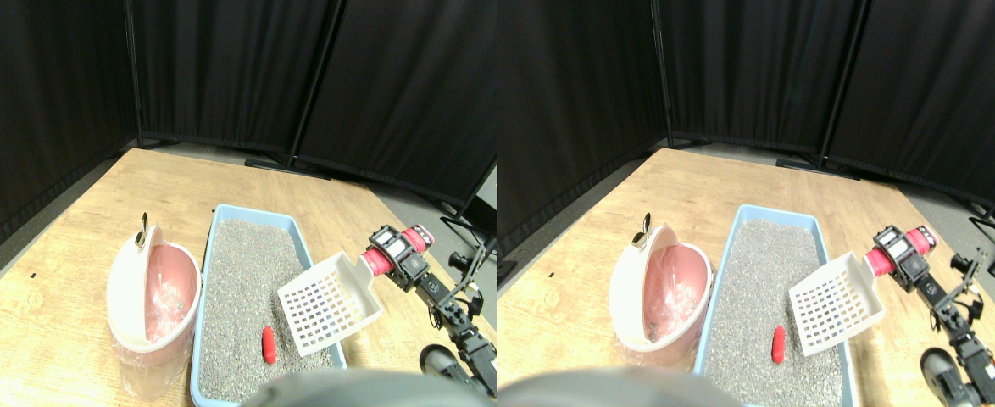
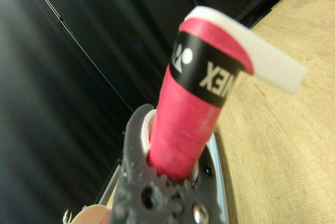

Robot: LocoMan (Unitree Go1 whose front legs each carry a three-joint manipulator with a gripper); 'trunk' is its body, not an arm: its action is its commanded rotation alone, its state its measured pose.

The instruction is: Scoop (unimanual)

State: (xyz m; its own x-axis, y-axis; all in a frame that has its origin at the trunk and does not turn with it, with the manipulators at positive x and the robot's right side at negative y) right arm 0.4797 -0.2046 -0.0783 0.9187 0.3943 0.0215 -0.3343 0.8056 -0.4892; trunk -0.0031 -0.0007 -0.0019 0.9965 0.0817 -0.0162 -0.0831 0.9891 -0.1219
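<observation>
A white slotted scoop [image 1: 328, 305] hangs tilted over the right rim of the blue litter tray [image 1: 209, 280], its mesh head above the grey litter [image 1: 239, 280]. My right gripper [image 1: 396, 253] is shut on the scoop's red wrapped handle [image 1: 376, 261], up and to the right of the tray. A small red piece [image 1: 269, 344] lies on the litter near the tray's front, just left of the scoop head and apart from it. In the wrist view the red handle [image 2: 193, 114] runs out from between the dark jaws of the gripper [image 2: 167, 166].
A pink bin with a white swing lid [image 1: 154, 314], lined with clear plastic, stands against the tray's left side. Everything rests on a wooden tabletop [image 1: 65, 254]. Black curtain panels [image 1: 226, 68] on stands close off the back and left.
</observation>
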